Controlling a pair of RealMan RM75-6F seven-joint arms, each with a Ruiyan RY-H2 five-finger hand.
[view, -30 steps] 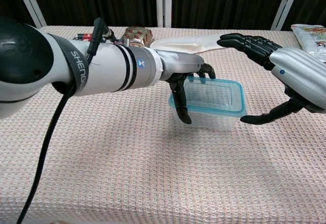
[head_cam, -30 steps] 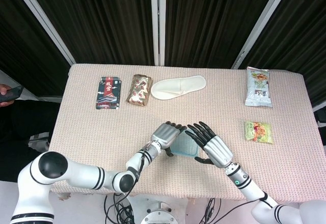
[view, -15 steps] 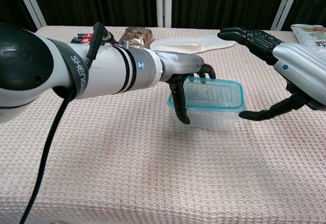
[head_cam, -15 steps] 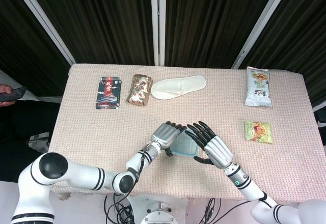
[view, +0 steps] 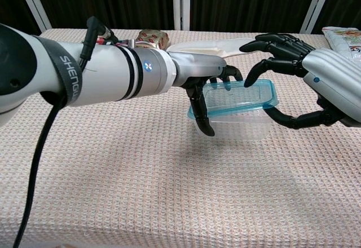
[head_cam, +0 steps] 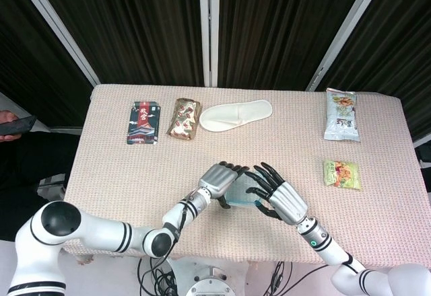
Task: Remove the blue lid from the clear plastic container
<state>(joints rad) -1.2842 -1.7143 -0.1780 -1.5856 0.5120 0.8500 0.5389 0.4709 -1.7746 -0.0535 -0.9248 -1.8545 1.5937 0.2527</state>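
The right hand [view: 307,84] is seen curled over the far right end of the blue lid [view: 234,97]: its fingers [view: 265,65] are hooked down onto the lid's upper edge and the thumb is tucked beneath the right rim, so the lid is pinched between them. In the chest view the lid is tilted — its right end is raised off the clear plastic container [view: 240,125], while its left end lies low against the container's rim.

The left hand [view: 206,87] is wrapped around the container's left end, with the thumb pressed down the near wall and the other fingers bent over the far side; the container is gripped there and rests on the table [view: 141,191]. From the head view the two hands [head_cam: 219,178] [head_cam: 279,198] are seen side by side near the front middle of the table, with only a sliver of the lid [head_cam: 240,195] visible between them.

Farther out, along the back of the woven tablecloth, a dark packet [head_cam: 143,122], a brown snack pack [head_cam: 184,118] and a white slipper [head_cam: 236,115] are laid in a row. Toward the right edge — well apart from the hands — a pale snack bag [head_cam: 341,114] and a small green packet [head_cam: 341,173] are placed.
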